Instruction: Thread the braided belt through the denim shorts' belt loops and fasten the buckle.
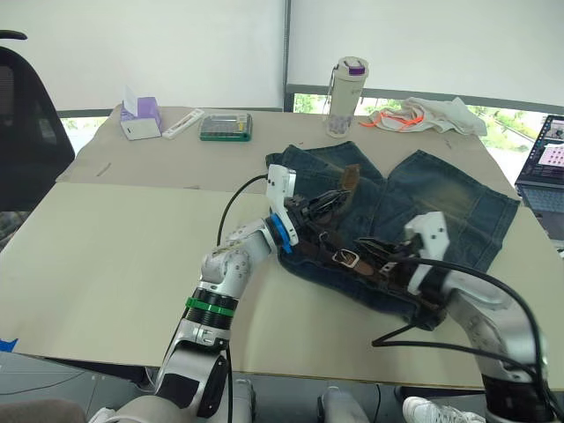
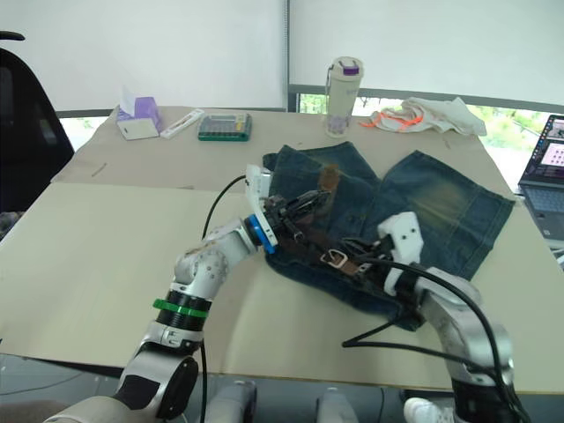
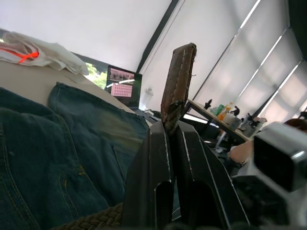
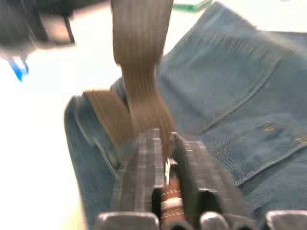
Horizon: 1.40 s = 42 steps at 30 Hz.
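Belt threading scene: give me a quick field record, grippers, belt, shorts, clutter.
left gripper: shut on the braided belt's leather tip, tip sticking up past the fingers
right gripper: slightly open, just over the braided belt
buckle: lying on the waistband between the two grippers, not fastened
denim shorts: flat on the table
clutter: bottle, tissue box, white cloth, laptop

belt loops (image 1: pixel 310 253) hidden under braided belt (image 1: pixel 352 257)
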Each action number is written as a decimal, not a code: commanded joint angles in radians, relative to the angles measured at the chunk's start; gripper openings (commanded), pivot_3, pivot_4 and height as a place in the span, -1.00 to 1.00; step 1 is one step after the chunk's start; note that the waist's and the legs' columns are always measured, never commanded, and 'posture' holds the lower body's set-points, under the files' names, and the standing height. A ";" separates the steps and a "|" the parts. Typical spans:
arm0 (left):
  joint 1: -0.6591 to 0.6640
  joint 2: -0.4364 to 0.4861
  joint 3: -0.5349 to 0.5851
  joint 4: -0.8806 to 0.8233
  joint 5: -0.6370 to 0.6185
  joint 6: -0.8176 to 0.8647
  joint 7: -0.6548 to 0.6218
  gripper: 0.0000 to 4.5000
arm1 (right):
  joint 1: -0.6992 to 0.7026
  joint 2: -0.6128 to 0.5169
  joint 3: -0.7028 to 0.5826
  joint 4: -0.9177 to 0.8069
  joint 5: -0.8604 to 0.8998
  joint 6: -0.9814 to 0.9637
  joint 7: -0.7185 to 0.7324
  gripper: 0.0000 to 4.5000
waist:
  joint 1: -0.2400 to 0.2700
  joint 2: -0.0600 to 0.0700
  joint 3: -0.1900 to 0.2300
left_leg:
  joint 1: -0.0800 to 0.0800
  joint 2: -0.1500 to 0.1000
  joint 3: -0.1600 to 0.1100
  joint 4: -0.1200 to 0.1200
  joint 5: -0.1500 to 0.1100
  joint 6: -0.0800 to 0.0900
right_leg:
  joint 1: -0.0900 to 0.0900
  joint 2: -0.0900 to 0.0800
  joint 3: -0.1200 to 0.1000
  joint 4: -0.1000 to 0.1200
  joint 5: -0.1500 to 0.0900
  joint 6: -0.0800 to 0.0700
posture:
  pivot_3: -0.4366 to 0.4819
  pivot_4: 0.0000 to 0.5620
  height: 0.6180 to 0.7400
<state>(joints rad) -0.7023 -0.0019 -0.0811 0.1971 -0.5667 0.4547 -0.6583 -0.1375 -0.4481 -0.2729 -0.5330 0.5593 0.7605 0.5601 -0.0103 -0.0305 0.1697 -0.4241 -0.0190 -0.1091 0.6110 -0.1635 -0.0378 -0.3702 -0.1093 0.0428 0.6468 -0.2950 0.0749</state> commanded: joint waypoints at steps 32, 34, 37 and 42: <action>0.088 -0.065 -0.172 0.033 0.358 -0.389 0.022 -0.84 | -0.208 0.319 -0.079 -0.083 0.376 0.161 -0.818 -1.00 | -0.010 0.005 0.001 | 0.000 0.000 0.000 -0.001 0.000 0.001 | -0.001 0.000 0.000 0.002 0.000 0.000 | -0.05 -0.47 1.00; 0.096 -0.049 -0.170 0.001 0.303 -0.342 -0.052 -0.56 | -0.205 0.314 -0.099 -0.083 0.402 0.161 -0.830 -1.00 | -0.010 0.005 0.001 | 0.000 0.000 0.000 -0.001 0.000 0.001 | -0.001 0.000 0.000 0.002 0.000 0.000 | -0.05 -0.47 1.00; 0.107 -0.028 -0.151 -0.035 0.245 -0.315 -0.128 -0.13 | -0.196 0.296 -0.151 -0.087 0.459 0.159 -0.852 -1.00 | -0.010 0.006 0.001 | 0.000 0.000 0.000 -0.001 0.000 0.001 | -0.001 0.000 0.000 0.002 0.000 0.000 | -0.05 -0.47 1.00; 0.063 0.058 -0.064 0.001 0.111 -0.255 -0.304 0.65 | -0.114 0.173 -0.284 -0.104 0.610 0.159 -0.863 -1.00 | -0.010 0.006 0.001 | 0.000 0.000 0.000 -0.001 0.000 0.001 | -0.001 0.000 0.000 0.002 0.000 0.000 | -0.05 -0.47 1.00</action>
<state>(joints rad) -0.5980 0.0456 -0.1891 0.2040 -0.4051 0.1902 -0.9181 -0.2661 -0.2436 -0.5023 -0.5908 1.1067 0.9432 -0.3048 -0.0202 -0.0240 0.1707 -0.4237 -0.0189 -0.1090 0.6102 -0.1630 -0.0368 -0.3714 -0.1091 0.0431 0.6492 -0.2949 0.0746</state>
